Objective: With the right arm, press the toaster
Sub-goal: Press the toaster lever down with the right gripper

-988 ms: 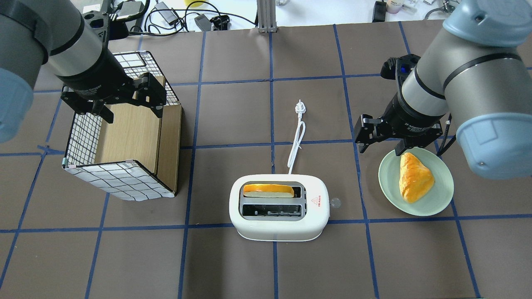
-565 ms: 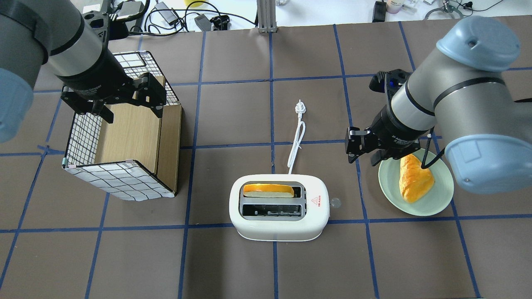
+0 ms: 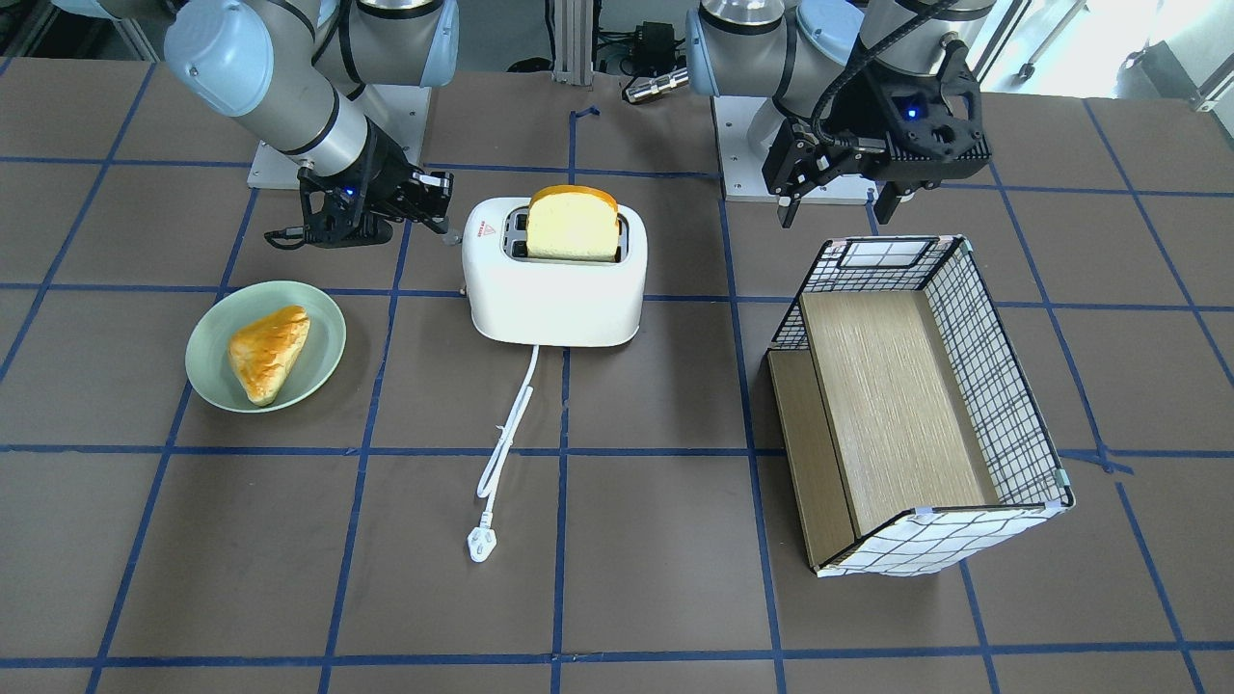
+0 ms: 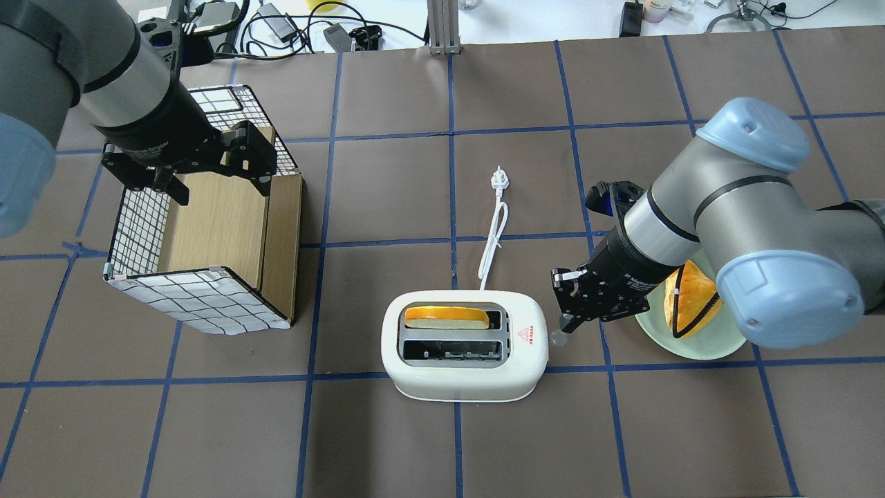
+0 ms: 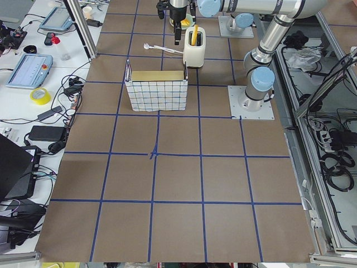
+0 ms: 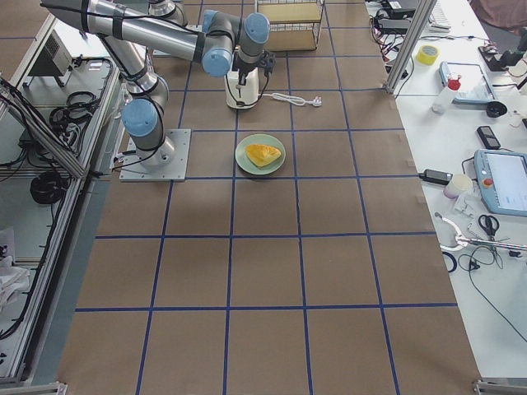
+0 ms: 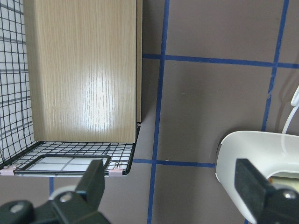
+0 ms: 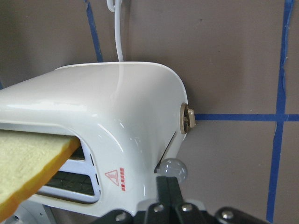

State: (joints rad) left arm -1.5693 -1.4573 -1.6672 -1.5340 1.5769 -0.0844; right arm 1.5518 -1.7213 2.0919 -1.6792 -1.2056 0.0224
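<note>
The white two-slot toaster (image 4: 463, 373) stands mid-table with a bread slice (image 4: 446, 317) in its far slot; it also shows in the front view (image 3: 554, 289). Its clear lever knob (image 4: 558, 338) sticks out of the right end. My right gripper (image 4: 568, 322) is shut and empty, with its tips right at the knob; I cannot tell whether they touch. The right wrist view shows the shut fingertips (image 8: 167, 189) just below the knob (image 8: 171, 169). My left gripper (image 4: 216, 181) is open and empty, hovering over the wire basket (image 4: 200, 304).
A green plate (image 3: 207, 371) with a pastry (image 3: 268, 352) sits just right of the toaster, partly under my right arm. The toaster's white cord and plug (image 4: 497, 180) lie behind the toaster. The basket (image 3: 1003, 386) has a wooden shelf inside.
My right arm has swung down and left from above the plate to the toaster's right end, and its fingers have come together. The left arm has not moved.
</note>
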